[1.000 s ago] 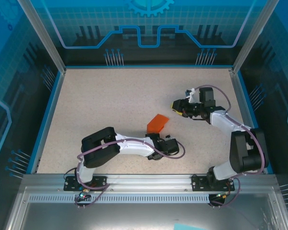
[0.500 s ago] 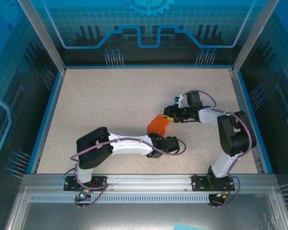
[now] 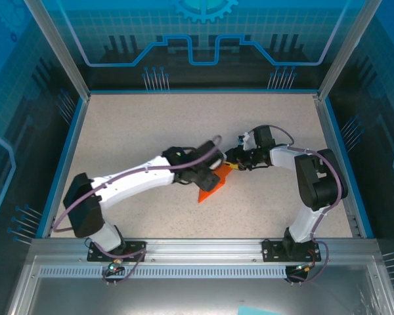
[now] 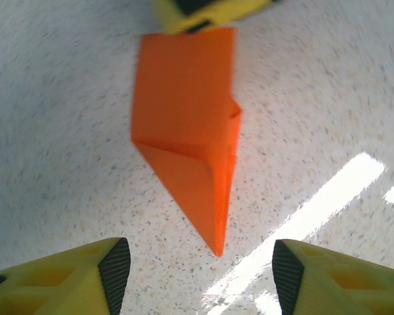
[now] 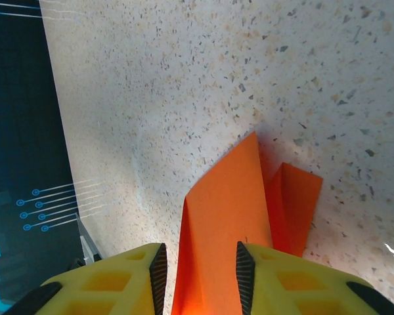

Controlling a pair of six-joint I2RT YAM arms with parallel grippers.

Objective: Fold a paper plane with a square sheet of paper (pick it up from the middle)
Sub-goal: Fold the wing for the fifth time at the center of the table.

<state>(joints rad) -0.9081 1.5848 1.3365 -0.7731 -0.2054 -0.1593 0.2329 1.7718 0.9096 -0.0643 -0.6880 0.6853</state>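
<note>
The top view puts the left gripper (image 3: 207, 176) at mid-frame above the table (image 3: 131, 131), over the upper left side of the plane (image 3: 209, 189), so part of the paper is covered there. The left wrist view fills that in. The left gripper (image 4: 200, 266) stands released, its fingers (image 4: 111, 269) wide apart at the bottom corners with bare table between them. The plane (image 4: 187, 118) sits just above them in frame, its tip pointing down toward the gap without reaching it. At that frame's top edge the right gripper (image 4: 200, 13) is part open at the blunt end. In the top view the right gripper (image 3: 230, 164) meets the plane's upper right end. The right wrist view gives this close up: the right gripper (image 5: 200, 269) is part open around the plane (image 5: 223, 210), one folded layer running up between its fingers (image 5: 154, 269), with a second flap to the right.
</note>
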